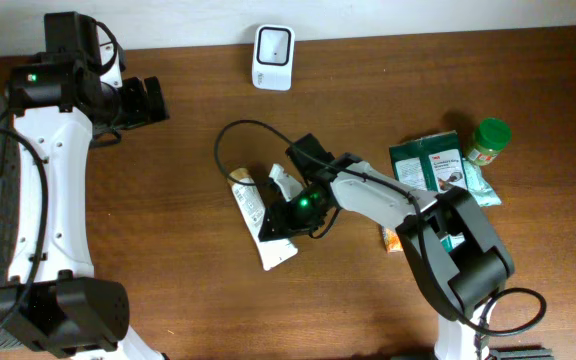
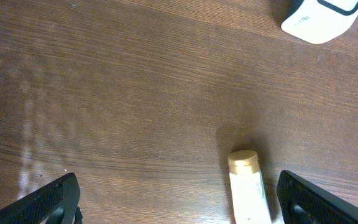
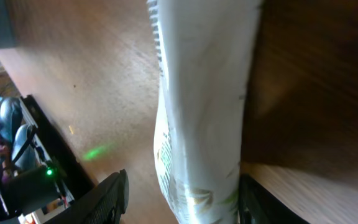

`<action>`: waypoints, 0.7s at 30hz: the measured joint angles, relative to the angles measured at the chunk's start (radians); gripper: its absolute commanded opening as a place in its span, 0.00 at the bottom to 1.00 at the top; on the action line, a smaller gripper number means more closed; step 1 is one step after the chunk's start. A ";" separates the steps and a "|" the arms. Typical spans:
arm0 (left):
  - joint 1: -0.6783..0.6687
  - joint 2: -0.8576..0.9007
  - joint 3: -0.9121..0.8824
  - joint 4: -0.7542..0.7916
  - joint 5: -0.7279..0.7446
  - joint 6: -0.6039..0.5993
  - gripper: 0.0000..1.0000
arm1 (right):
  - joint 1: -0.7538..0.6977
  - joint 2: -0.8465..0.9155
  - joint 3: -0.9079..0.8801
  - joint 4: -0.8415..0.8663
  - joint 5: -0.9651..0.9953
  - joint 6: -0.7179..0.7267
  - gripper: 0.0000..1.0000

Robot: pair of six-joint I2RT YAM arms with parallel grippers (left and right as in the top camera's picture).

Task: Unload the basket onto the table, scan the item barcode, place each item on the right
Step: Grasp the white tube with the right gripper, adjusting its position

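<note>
Between parted right jaws lies the white tube (image 3: 197,93).

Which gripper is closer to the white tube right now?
Right. The right gripper is directly over the white tube, straddling it with its jaws on either side. The left gripper is open and off to the tube's left and farther back, well apart from it.

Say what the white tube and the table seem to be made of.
The white tube: probably soft plastic, smooth with a slight sheen; its skin shows shallow dents and printed green leaves. The table: wood or wood-look laminate, semi-matte; brown grain streaks run across it.
</note>
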 measured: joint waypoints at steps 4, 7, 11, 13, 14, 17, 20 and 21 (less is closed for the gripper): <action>0.000 0.000 0.000 0.000 0.000 0.000 0.99 | 0.017 0.003 0.000 0.013 -0.006 0.048 0.52; 0.000 0.000 0.000 0.000 0.000 0.000 0.99 | 0.016 0.034 -0.001 0.025 -0.006 0.096 0.42; 0.000 0.000 0.000 0.000 0.000 0.000 0.99 | 0.015 0.059 -0.004 0.052 -0.024 0.143 0.09; 0.000 0.000 0.000 0.000 0.000 0.000 0.99 | 0.010 0.060 -0.004 0.056 -0.038 0.156 0.04; 0.000 0.000 0.000 0.000 0.000 0.000 0.99 | 0.006 0.060 -0.004 0.056 -0.051 0.157 0.04; 0.000 0.000 0.000 0.000 0.000 0.000 0.99 | -0.021 0.060 -0.006 0.055 -0.091 0.133 0.04; 0.000 0.000 0.000 0.000 0.000 0.000 0.99 | -0.074 0.056 -0.011 0.047 -0.183 0.049 0.04; 0.000 0.000 0.000 0.000 0.000 0.000 0.99 | -0.089 0.048 -0.014 0.042 -0.218 0.020 0.04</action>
